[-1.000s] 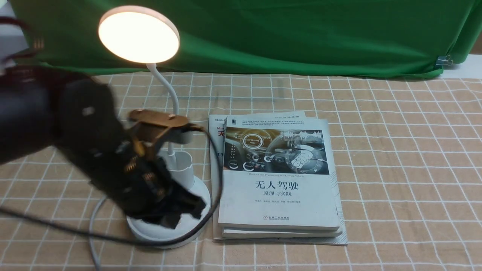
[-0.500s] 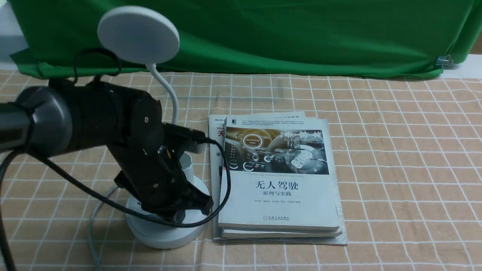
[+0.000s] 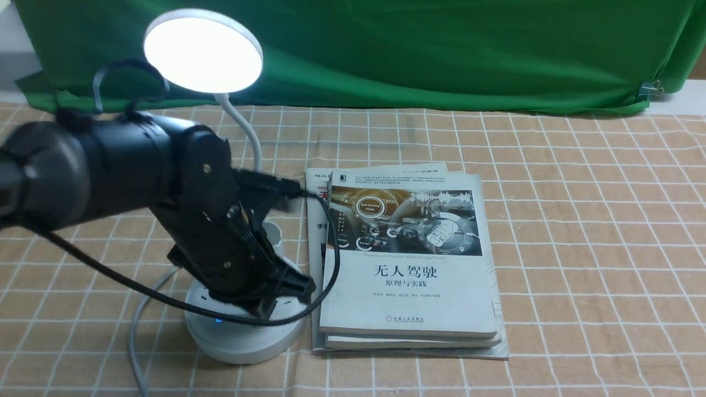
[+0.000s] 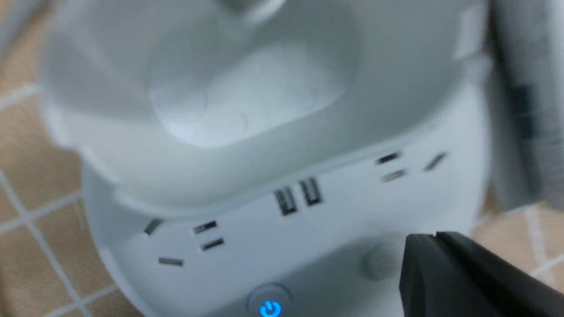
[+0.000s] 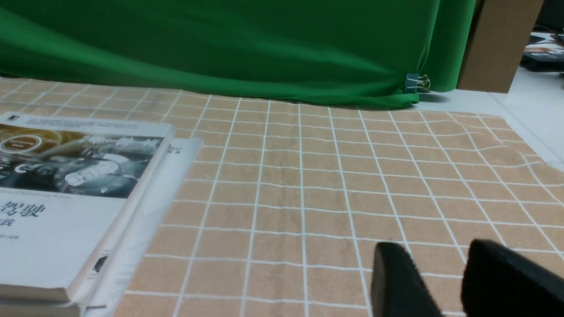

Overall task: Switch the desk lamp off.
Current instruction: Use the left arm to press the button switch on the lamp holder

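The desk lamp [image 3: 203, 51] stands on the left side of the table, and its round head is glowing, so the job is not done yet. The left gripper [image 3: 289, 289] hangs low over the lamp's round base [image 3: 242, 344], on the side near the books. Its two fingers look pressed together and they hold nothing. In the left wrist view the tip of the fingers is just beside a small plain button [image 4: 375, 264] on the base. A bit away from it is another button with a blue light [image 4: 269, 308]. I cannot tell if the tip touches the base or is just above it.

I think the step now is pressing a button to switch off the light. The next move needs a small, careful push straight down on the right button. I cannot tell from here which of the two that is. The push should be soft so the lamp does not tip or slide.

Next to the lamp lies a pile of books [image 3: 411, 275] on the checked cloth [image 3: 579, 248]. Well away from the lamp, the right gripper [image 5: 434, 253] sits low over the cloth, with its fingers a little apart and nothing between them
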Robot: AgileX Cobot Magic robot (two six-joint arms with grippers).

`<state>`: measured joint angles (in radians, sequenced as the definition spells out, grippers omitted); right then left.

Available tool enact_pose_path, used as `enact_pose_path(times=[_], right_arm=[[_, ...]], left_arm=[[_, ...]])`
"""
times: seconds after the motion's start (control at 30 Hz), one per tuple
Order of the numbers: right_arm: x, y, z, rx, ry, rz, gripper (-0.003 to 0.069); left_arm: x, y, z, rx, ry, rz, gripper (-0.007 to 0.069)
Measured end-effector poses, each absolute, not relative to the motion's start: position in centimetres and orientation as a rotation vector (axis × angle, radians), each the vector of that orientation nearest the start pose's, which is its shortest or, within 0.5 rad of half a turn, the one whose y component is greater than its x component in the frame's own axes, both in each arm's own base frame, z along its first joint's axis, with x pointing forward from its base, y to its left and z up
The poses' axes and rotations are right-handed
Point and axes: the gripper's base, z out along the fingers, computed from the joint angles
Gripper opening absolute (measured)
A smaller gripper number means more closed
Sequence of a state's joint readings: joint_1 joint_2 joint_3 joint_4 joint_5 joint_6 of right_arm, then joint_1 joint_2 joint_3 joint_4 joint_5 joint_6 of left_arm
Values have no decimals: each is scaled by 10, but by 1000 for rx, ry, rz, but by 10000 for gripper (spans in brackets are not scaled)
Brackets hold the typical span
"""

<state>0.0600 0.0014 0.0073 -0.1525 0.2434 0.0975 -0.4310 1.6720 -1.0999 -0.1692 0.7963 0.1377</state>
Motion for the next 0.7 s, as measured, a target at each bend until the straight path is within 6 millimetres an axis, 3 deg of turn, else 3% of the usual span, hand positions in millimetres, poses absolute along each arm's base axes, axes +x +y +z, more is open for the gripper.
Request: enact_pose_path(times=[0.23, 0.5, 0.7], right_arm=[[56, 0, 189, -69, 1732, -25, 242], [56, 0, 189, -69, 1732, -25, 242], [56, 0, 189, -69, 1732, -25, 242]], left_arm=[[287, -145, 226, 649, 2767, -268, -3], [295, -148, 194, 665, 2872, -246, -3], [295, -148, 193, 667, 2877, -245, -3]])
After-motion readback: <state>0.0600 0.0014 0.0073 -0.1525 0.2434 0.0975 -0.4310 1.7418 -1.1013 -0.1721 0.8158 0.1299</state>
